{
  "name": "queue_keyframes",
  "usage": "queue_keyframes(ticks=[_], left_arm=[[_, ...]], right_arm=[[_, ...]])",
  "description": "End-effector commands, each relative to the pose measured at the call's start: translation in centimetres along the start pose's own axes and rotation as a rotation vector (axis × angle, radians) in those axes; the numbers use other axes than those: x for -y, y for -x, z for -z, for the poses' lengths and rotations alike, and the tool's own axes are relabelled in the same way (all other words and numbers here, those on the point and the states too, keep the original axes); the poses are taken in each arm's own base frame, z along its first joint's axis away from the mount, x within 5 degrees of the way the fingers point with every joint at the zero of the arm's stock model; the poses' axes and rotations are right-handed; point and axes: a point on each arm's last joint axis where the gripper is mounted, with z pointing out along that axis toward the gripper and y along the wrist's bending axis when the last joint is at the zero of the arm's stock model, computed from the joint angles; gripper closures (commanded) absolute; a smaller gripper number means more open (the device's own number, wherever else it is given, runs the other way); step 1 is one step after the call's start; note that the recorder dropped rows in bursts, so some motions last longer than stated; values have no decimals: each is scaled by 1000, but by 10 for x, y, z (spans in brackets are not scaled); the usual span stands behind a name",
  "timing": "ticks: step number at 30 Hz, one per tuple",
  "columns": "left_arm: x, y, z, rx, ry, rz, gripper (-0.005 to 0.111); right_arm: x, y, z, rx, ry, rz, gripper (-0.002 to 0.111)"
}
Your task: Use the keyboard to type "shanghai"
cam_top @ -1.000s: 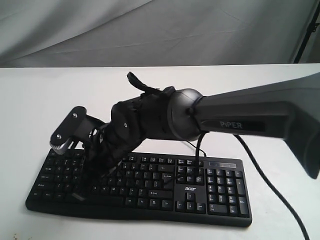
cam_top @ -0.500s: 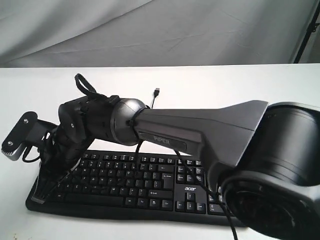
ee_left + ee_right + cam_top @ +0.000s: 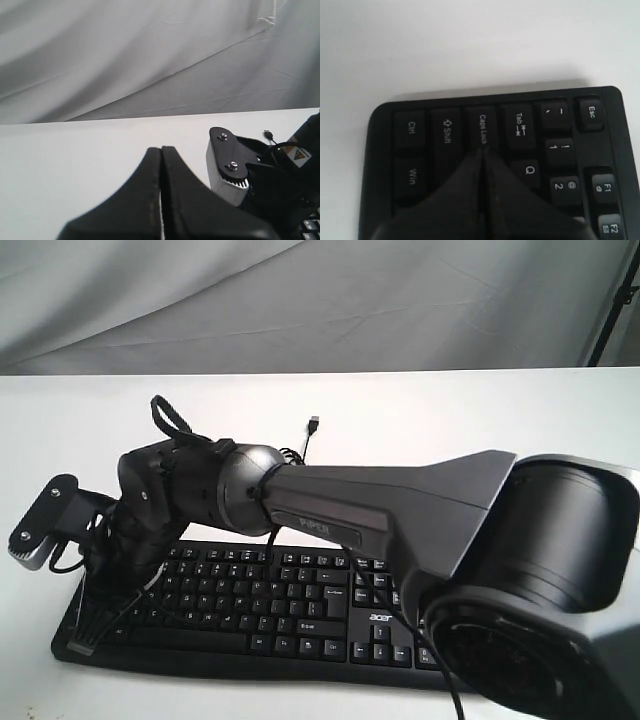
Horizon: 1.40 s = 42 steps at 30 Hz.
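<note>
The black keyboard [image 3: 300,602] with white lettering and an acer logo lies at the table's front. My right arm reaches across it to its left end. The right gripper [image 3: 84,641] is shut, nothing between its fingers. In the right wrist view the right gripper [image 3: 481,149] has its tip at the edge of the Caps Lock key [image 3: 482,125], beside Shift and Tab; whether it touches the key I cannot tell. The left gripper [image 3: 161,148] is shut and empty over bare white table. It does not show in the exterior view.
The keyboard's thin cable ends in a loose USB plug [image 3: 313,424] on the table behind the arm. The right arm's wrist camera housing [image 3: 227,165] sits close beside the left gripper. Grey cloth hangs behind the white table [image 3: 480,410].
The right arm swung left, from the keyboard's left-middle keys to its far left end, and its big elbow joint now fills the lower right. Over the last half second it barely shifted.
</note>
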Motion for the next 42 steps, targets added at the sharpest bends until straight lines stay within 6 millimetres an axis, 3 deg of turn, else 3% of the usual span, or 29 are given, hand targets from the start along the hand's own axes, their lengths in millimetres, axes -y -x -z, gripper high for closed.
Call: queue_keyframes(ticks=[1, 7, 15, 18, 42], left_arm=[[0, 0, 0, 7, -7, 2, 107], [0, 0, 0, 7, -7, 2, 107], [0, 0, 0, 7, -7, 2, 107], [0, 0, 0, 7, -7, 2, 107], [0, 0, 0, 7, -7, 2, 107]], right_arm=[[2, 8, 26, -27, -27, 34, 108], [14, -9, 54, -74, -33, -17, 108], [17, -78, 83, 14, -113, -143, 108], [16, -92, 90, 35, -124, -166, 108], [20, -105, 71, 15, -113, -185, 108]])
